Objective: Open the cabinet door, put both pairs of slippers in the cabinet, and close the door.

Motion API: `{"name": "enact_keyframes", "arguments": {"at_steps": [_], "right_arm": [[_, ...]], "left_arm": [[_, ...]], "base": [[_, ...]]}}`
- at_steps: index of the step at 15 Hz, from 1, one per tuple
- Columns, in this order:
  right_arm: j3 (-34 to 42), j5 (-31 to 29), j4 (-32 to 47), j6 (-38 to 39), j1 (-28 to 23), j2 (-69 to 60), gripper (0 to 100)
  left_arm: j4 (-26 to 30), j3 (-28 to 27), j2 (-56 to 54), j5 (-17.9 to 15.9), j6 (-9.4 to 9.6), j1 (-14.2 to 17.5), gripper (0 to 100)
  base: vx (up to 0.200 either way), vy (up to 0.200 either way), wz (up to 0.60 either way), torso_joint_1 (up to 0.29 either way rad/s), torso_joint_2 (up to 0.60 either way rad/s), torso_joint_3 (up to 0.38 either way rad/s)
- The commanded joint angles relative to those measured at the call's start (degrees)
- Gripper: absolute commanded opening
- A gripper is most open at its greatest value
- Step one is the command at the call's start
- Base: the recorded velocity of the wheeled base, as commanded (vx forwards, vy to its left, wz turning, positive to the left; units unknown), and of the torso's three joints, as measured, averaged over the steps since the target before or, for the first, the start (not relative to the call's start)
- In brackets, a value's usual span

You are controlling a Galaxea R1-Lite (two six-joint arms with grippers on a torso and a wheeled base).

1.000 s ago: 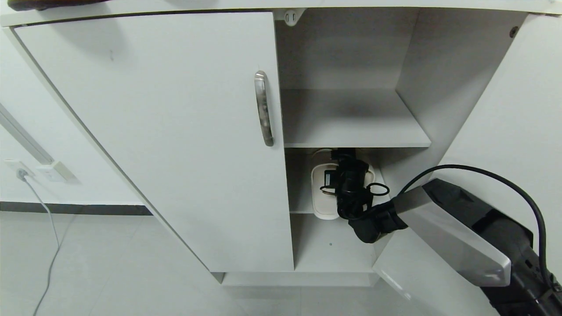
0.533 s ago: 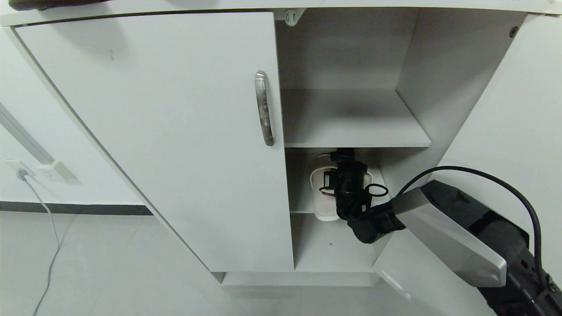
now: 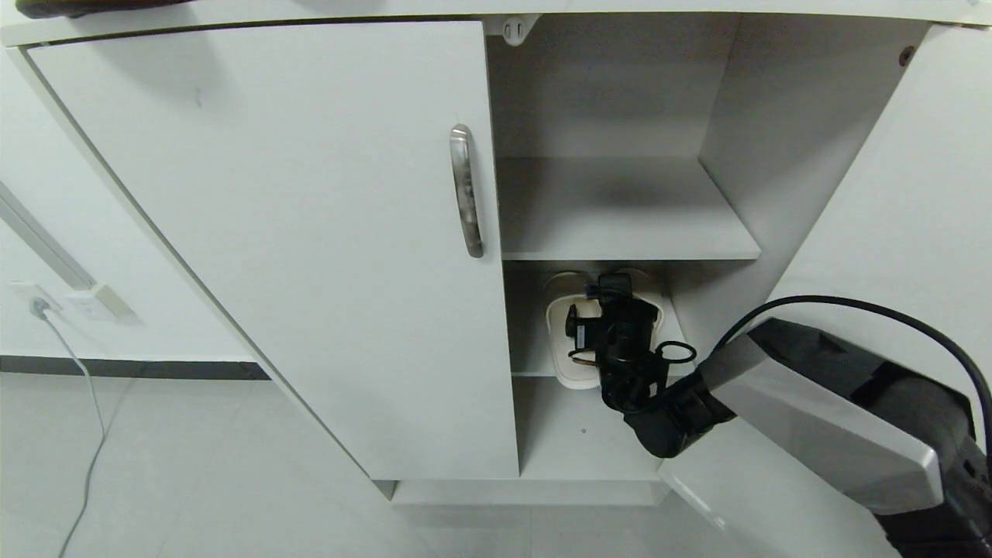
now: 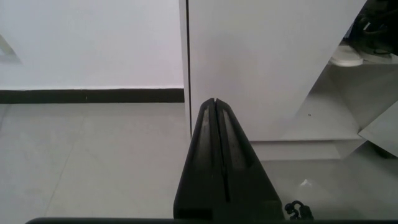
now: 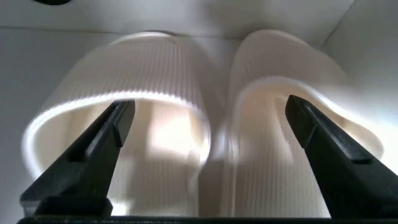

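Observation:
A pair of white ribbed slippers (image 3: 568,345) lies side by side on the cabinet's middle shelf, toes toward the back; the two slippers (image 5: 130,118) appear close up in the right wrist view. My right gripper (image 3: 612,288) reaches into that compartment just above them, open, its fingers (image 5: 106,143) spread wide with one over each slipper and touching neither. My left gripper (image 4: 215,106) is shut and empty, low above the floor in front of the closed left door (image 4: 267,56).
The cabinet's left door (image 3: 271,232) with a metal handle (image 3: 465,190) is closed; the right door (image 3: 891,232) stands swung open. The upper shelf (image 3: 620,209) and bottom shelf (image 3: 573,434) are bare. A cable (image 3: 85,434) runs over the floor at the left.
My right arm has drawn back a little toward me and lower, uncovering more of the slippers. The slippers stay on the shelf.

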Motion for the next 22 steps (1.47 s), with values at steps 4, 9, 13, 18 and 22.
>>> {"name": "enact_keyframes", "arguments": {"at_steps": [4,9,13,18,22], "right_arm": [[27.7,-0.6,-9.8,0.0,4.9,-16.8,100],[37.7,-0.9,-12.4,0.3,9.3,-22.0,100],[37.8,-1.0,-12.4,0.2,9.4,-21.9,100],[38.3,-1.1,-12.5,0.2,9.8,-21.8,100],[38.9,-1.0,-12.5,0.3,10.1,-21.7,100]], "left_arm": [[0.0,0.0,0.1,-0.1,-0.02,0.0,0],[0.0,0.0,0.1,0.0,-0.11,-0.1,0],[0.0,0.0,0.1,0.1,-0.11,0.0,0],[0.0,0.0,0.1,0.1,-0.20,0.0,0],[0.0,0.0,0.1,0.1,-0.29,0.0,0]], "base": [[0.000,0.000,0.00,0.000,0.00,0.000],[0.000,0.000,0.00,0.000,0.00,0.000],[0.000,0.000,0.00,0.000,0.00,0.000],[-0.120,0.000,0.00,0.002,0.00,0.003],[-0.200,0.000,0.00,0.000,0.00,0.004]]}}
